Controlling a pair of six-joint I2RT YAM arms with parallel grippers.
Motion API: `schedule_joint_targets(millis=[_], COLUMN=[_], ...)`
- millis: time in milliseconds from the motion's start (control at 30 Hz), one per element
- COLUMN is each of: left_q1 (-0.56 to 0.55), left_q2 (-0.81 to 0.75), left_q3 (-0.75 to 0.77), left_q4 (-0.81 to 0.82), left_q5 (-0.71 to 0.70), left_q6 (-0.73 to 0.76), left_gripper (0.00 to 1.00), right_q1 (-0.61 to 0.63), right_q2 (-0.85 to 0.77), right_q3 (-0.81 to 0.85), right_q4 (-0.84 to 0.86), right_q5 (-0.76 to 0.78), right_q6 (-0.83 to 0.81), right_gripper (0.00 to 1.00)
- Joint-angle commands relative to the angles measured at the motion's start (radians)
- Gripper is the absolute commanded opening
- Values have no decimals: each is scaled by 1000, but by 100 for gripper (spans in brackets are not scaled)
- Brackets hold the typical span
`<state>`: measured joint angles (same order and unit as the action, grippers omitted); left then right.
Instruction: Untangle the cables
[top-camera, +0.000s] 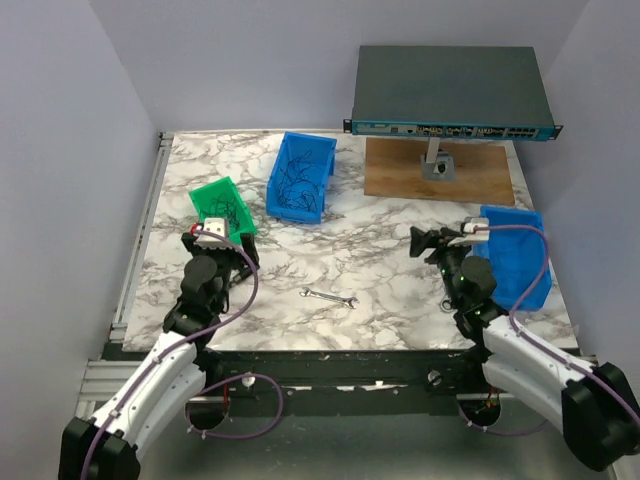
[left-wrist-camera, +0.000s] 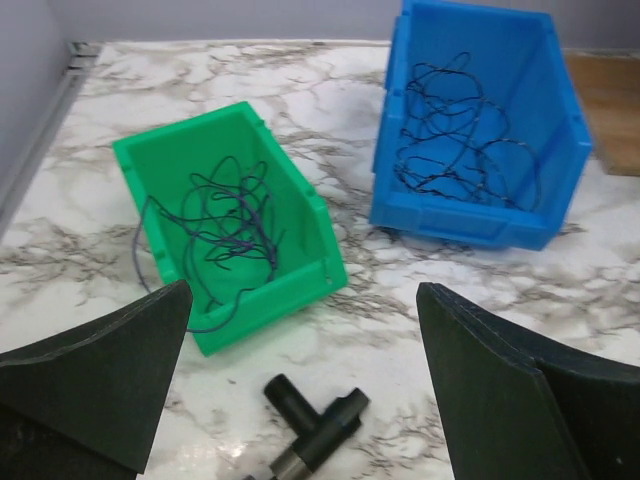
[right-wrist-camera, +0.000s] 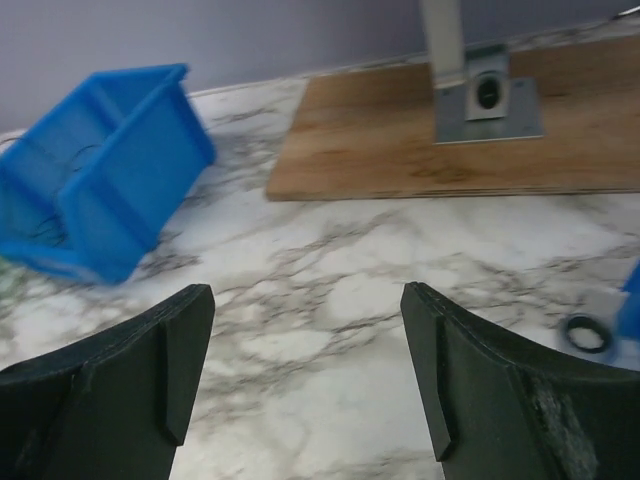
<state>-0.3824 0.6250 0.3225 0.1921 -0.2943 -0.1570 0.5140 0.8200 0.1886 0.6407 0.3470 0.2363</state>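
Note:
Thin blue and dark cables (left-wrist-camera: 225, 225) lie tangled in a green bin (left-wrist-camera: 270, 300) at the table's left. More thin black cables (left-wrist-camera: 460, 130) lie looped in a blue bin (left-wrist-camera: 470, 215) to its right. From above, the green bin (top-camera: 210, 190) and the blue bin (top-camera: 295, 212) stand side by side. My left gripper (left-wrist-camera: 303, 290) hovers open just in front of the green bin, nothing between its fingers; the top view shows the left gripper (top-camera: 222, 232) at that bin's near edge. My right gripper (right-wrist-camera: 305, 290) is open over bare marble, and the right gripper (top-camera: 425, 243) is far from both bins.
A silver wrench (top-camera: 330, 297) lies mid-table. A black T-shaped tool (left-wrist-camera: 315, 425) lies under my left gripper. A network switch (top-camera: 450, 95) stands on a post over a wooden board (top-camera: 400, 175) at the back right. Another blue bin (top-camera: 515, 255) sits by the right edge.

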Motion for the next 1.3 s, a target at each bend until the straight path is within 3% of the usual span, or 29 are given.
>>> schedule_joint_targets(millis=[0,67,200,233,300,467,500,567,600,633,700,733,800,867,900,967,1000,1167,1200,1267], left_q1=[8,28,100,120,177,217,217,227,256,274,295,295,295,305,317,319,322,327,326,324], left_q2=[24,96,302,345,426,522,533,603,620,602,636,615,613,642,676,642,661,649,650,649], left_q3=[-106,-94,-112,-112,-103,-46,-47,-97,-90,-44,0,-8,-59,-84,-100,-88,-94,-89,-102,-116], left_q4=[319,337,539,572,643,693,697,893,908,759,739,714,819,866,964,866,918,883,912,940], left_q5=[-198,-181,-169,-145,-75,-25,-23,-93,-123,-76,-41,-32,-15,101,147,182,188,198,200,220], left_q6=[194,222,201,185,166,167,174,171,136,85,109,89,102,118,150,132,144,136,140,152], left_gripper=[99,99,98,98,97,93,92,94,94,85,74,74,81,86,86,84,84,86,95,99], right_q1=[-218,-272,-294,-311,-327,-363,-369,-379,-381,-379,-382,-382,-382,-382,-382,-383,-382,-382,-382,-382], right_q2=[117,190,411,454,456,541,583,741,826,872,762,783,827,790,799,816,801,815,816,812], right_q3=[10,1,-70,-44,10,28,0,-58,-67,-60,-2,25,26,13,16,21,21,22,27,29], right_q4=[165,232,602,622,510,503,580,802,954,1025,713,697,771,721,739,757,728,752,746,737], right_q5=[-108,-141,-99,-90,-121,-151,-143,-76,-45,-2,-28,-28,-80,-103,-112,-128,-120,-114,-115,-112], right_q6=[-50,-99,-163,-161,-190,-181,-171,-135,-133,-152,-101,-111,-158,-150,-158,-167,-161,-162,-159,-156], right_gripper=[83,84,85,86,89,88,88,88,89,92,92,91,97,100,100,100,100,100,100,100])
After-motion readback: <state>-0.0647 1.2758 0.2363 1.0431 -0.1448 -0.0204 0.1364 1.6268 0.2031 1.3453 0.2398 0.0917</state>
